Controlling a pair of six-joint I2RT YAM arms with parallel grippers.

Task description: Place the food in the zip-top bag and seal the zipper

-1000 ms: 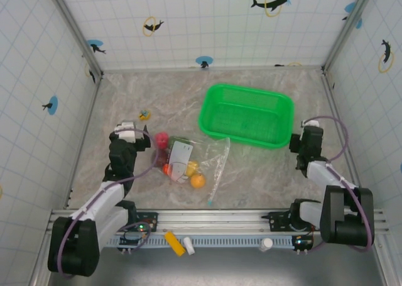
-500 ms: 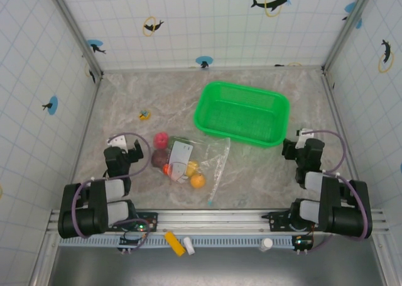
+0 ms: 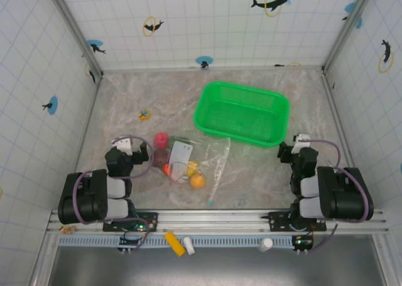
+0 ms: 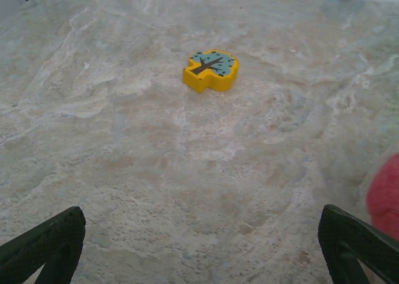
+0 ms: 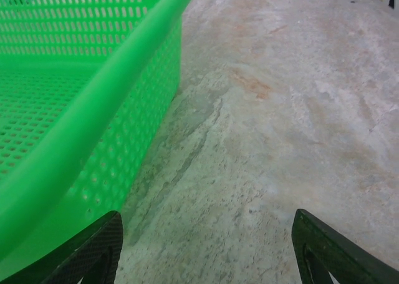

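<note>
Bag [image 3: 202,157]: we see it flat on the table [image 3: 264,173], near-left of the basket [image 3: 242,113], food [image 3: 191,168] inside, pink piece [image 3: 162,138] beside | Handling: we judge it light, limp, slippery; pinch the zipper [image 3: 217,176] edge | left gripper [image 4: 199,246], right gripper [image 5: 206,246]: both wide, empty

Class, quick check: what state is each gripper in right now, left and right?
Left gripper: open, fingers wide apart, holding nothing.
Right gripper: open, holding nothing, beside the green basket.
</note>
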